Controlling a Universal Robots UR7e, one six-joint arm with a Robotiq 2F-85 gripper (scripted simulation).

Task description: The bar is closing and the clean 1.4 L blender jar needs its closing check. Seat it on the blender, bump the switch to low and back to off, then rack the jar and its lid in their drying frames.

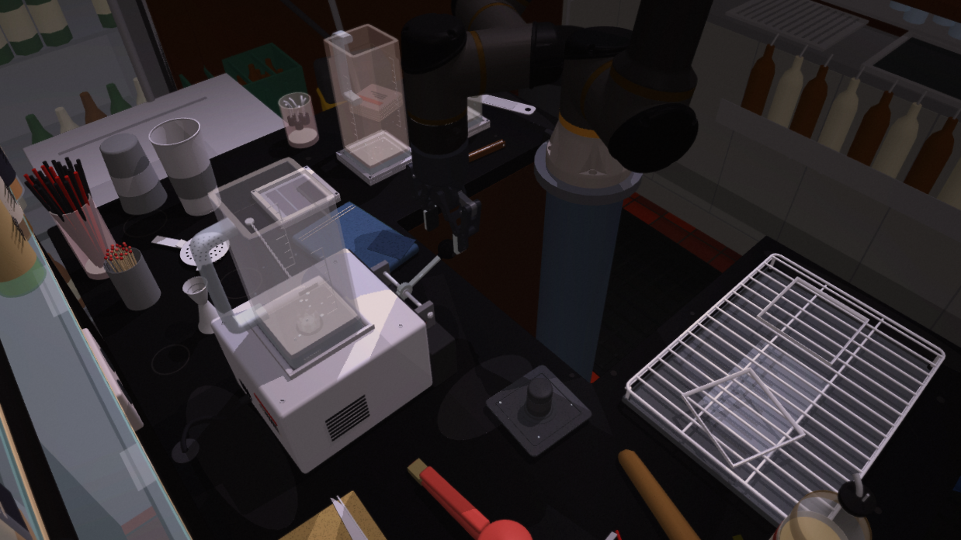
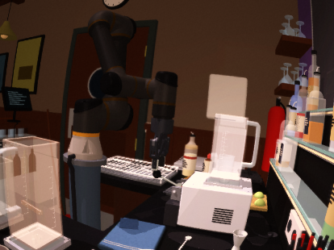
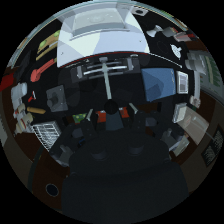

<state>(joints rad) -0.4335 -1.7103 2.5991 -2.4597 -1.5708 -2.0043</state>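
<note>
The black knob (image 3: 111, 107) of the blender's switch lever (image 1: 422, 270) sits between my fingers, partly hidden from the side by them. My gripper (image 1: 457, 232) (image 2: 156, 166) (image 3: 111, 111) is open and holds nothing. The clear blender jar (image 1: 282, 262) (image 2: 230, 147) stands upright on the white blender base (image 1: 329, 356) (image 2: 216, 201) (image 3: 101, 41), left of the lever. A black lid (image 1: 537, 406) (image 3: 57, 99) with a round knob lies on the counter in front of the arm's blue pedestal. The white wire drying rack (image 1: 786, 376) (image 2: 137, 169) carries two square frames to the right.
A second, taller tinted jar (image 1: 368, 101) (image 2: 34, 193) stands on its own plate behind the gripper. A blue cloth (image 1: 366, 235) (image 3: 158, 83) lies beside the blender. Cups, straws, a strainer and a jigger crowd the left; a red tool (image 1: 464, 507) and rolling pin (image 1: 655, 497) lie in front.
</note>
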